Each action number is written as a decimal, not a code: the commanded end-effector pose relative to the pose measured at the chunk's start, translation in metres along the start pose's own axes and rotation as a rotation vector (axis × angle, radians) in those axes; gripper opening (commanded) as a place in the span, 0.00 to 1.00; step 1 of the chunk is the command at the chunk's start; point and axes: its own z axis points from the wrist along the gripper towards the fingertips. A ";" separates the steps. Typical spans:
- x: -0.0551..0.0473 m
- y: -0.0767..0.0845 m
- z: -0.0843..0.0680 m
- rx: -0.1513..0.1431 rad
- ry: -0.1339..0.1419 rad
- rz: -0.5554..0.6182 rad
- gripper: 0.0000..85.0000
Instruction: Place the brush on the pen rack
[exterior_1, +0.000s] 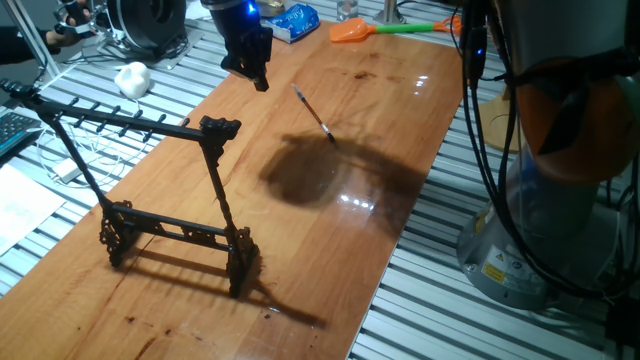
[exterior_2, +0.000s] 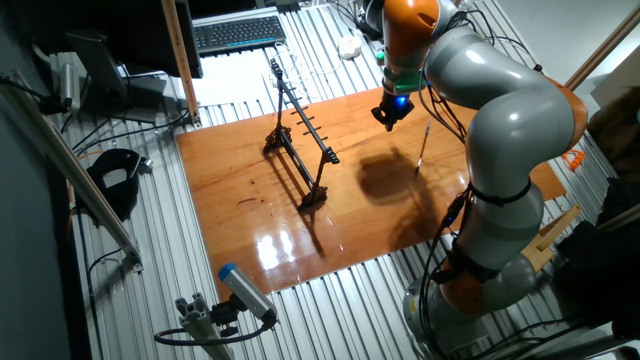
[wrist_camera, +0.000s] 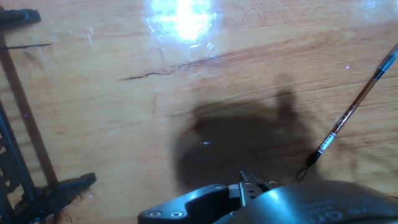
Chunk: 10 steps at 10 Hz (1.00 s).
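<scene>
The brush (exterior_1: 313, 113) lies flat on the wooden table (exterior_1: 400, 130), thin, with its dark tip pointing towards the table's near right side. It also shows in the other fixed view (exterior_2: 423, 146) and at the right of the hand view (wrist_camera: 351, 112). The black pen rack (exterior_1: 120, 121) stands upright at the left, its long pegged top bar empty; it also shows in the other fixed view (exterior_2: 300, 135) and at the hand view's left edge (wrist_camera: 18, 124). My gripper (exterior_1: 260, 80) hangs above the table, left of the brush's far end, between brush and rack. Its fingers taper to one point and hold nothing.
An orange toy shovel (exterior_1: 350, 32) with a green handle lies at the table's far end, next to a blue packet (exterior_1: 290, 22). A white lump (exterior_1: 132, 77) and cables lie off the table's left edge. A keyboard (exterior_2: 238, 32) sits beyond the rack. The arm's base (exterior_2: 490, 270) stands by the table's right side.
</scene>
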 end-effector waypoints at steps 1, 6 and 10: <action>0.000 0.000 0.000 0.000 0.000 0.000 0.00; 0.000 0.000 0.000 0.000 0.000 -0.023 0.00; 0.000 -0.001 0.000 -0.003 -0.082 0.043 0.00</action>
